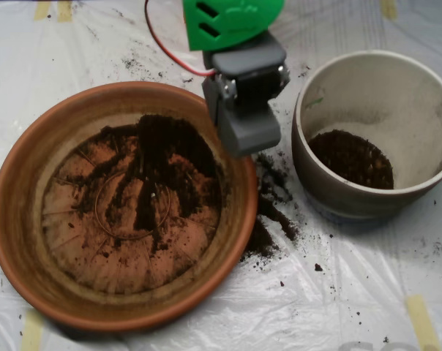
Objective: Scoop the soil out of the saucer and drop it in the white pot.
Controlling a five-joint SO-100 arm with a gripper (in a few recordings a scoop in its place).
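The terracotta saucer [16,219] fills the left half of the overhead view. Dark soil [159,153] lies smeared over its ridged base, thickest toward the upper right. The white pot [418,110] stands at the right, with a patch of soil [351,157] on its bottom. My grey gripper [246,131] hangs from the green arm [228,22] over the saucer's right rim, between the saucer and the pot. Its jaws point down and away from the camera, and are shut.
Spilled soil [268,212] lies on the white plastic sheet [353,292] between the saucer and the pot. A red wire [162,47] loops left of the arm. Yellow tape strips [422,322] mark the sheet's edges.
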